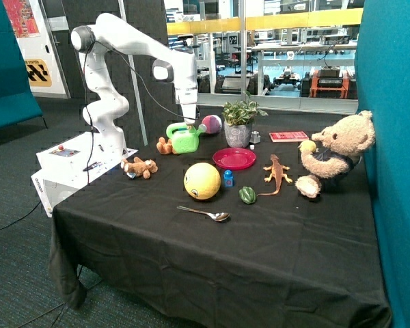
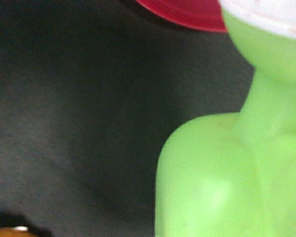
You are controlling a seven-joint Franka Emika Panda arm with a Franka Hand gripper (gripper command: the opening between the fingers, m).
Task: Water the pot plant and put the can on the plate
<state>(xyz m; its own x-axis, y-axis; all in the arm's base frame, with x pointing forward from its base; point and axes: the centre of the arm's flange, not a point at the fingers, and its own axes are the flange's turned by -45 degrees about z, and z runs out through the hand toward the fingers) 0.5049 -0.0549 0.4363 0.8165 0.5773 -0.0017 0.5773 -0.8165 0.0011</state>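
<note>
The end effector (image 1: pixel 189 121) is seen lowered onto the handle of the can (image 1: pixel 185 139), but whether its fingers are apart or clamped cannot be told. The can, smooth glossy green plastic with a white-tipped spout, is seen against the black cloth tabletop (image 1: pixel 191 246) beside the pot plant (image 1: pixel 238 119). A slip is judged possible on the slick loop handle; the glossy pink plate (image 1: pixel 234 158) lies near.

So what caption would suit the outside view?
Robot gripper at the green watering can, beside the pot plant; pink plate waits empty.
</note>
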